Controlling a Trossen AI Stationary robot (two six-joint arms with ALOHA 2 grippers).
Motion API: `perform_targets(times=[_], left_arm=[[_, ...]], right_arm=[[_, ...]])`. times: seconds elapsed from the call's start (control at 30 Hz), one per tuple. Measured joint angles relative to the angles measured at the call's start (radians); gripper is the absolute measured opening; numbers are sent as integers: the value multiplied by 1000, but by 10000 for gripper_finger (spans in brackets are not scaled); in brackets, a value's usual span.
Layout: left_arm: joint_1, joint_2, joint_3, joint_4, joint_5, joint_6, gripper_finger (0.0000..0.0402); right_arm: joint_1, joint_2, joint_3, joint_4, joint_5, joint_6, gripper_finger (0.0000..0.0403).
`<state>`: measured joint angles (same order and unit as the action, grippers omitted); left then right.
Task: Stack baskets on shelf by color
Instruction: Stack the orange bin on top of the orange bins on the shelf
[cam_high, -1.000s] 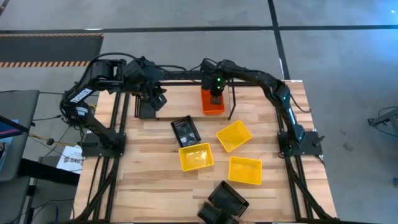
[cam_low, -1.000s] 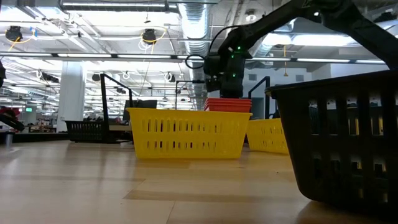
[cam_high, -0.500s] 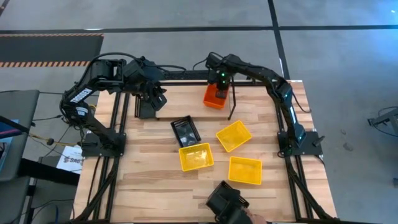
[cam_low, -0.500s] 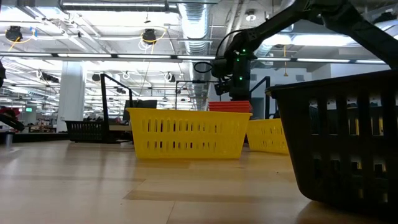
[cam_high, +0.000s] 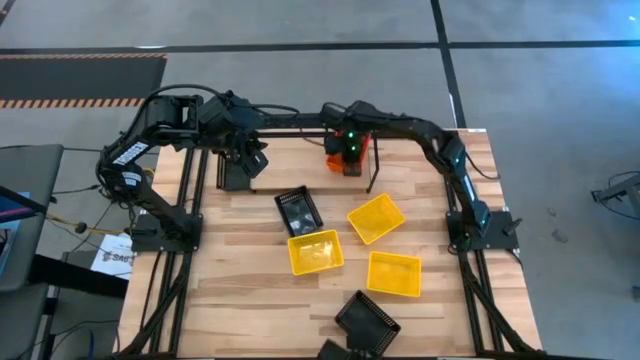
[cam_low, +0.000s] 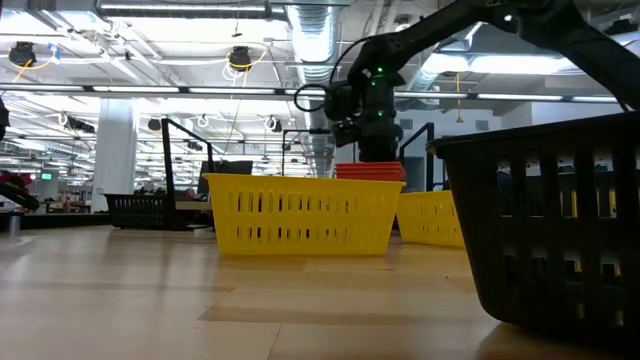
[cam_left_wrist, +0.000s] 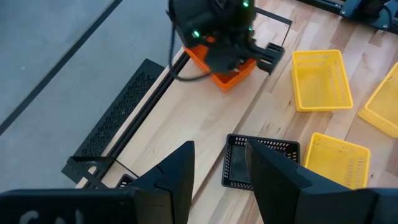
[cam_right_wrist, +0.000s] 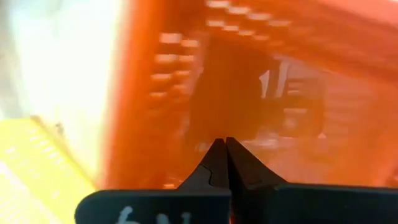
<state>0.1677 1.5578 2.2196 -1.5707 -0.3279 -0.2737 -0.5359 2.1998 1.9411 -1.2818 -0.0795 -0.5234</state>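
Observation:
A red-orange basket stack (cam_high: 333, 157) sits at the table's far edge, on the shelf beside its wire end loop (cam_high: 374, 168). My right gripper (cam_high: 349, 160) is shut and points down into the top basket (cam_low: 370, 171). My left gripper (cam_left_wrist: 217, 177) hangs open high over the far left with nothing between its fingers. Three yellow baskets (cam_high: 315, 252), (cam_high: 376, 218), (cam_high: 393, 274) and a black basket (cam_high: 298, 210) lie on the table's middle. Another black basket (cam_high: 365, 320) lies at the near edge. My right gripper comes from above with its fingers shut, and the fingertips (cam_right_wrist: 225, 149) stand inside the top red-orange basket near its mesh wall (cam_right_wrist: 161, 93). The basket rests flat on the shelf. Whether the tips bear on the floor or on the wall is blurred.
The black frame rails (cam_high: 190, 200) run along the table's left and right sides. A dark mesh piece (cam_left_wrist: 118, 118) lies along the far edge near the left arm. Bare wood lies at the table's near left.
My right gripper, shut throughout, has swung toward the far edge and then back toward the table's near side. The red-orange basket stack has slid with it toward the far edge and turned a little on the shelf.

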Motion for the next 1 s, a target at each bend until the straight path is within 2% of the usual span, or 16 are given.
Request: perform_targets(times=[0.17, 0.5, 0.87, 0.93, 1.0], left_arm=[[0, 0, 0, 0, 0, 0, 134], [0, 0, 0, 0, 6, 0, 134], [0, 0, 0, 0, 8, 17, 134], [0, 0, 0, 0, 8, 17, 134], [0, 0, 0, 0, 8, 17, 134]], right_arm=[[47, 0, 0, -101, -1, -1, 0], [109, -46, 0, -175, -24, 3, 0], [153, -75, 0, -154, -29, 3, 0], [166, -74, 0, -135, 10, 3, 0], [176, -82, 0, -105, 104, 3, 0]])
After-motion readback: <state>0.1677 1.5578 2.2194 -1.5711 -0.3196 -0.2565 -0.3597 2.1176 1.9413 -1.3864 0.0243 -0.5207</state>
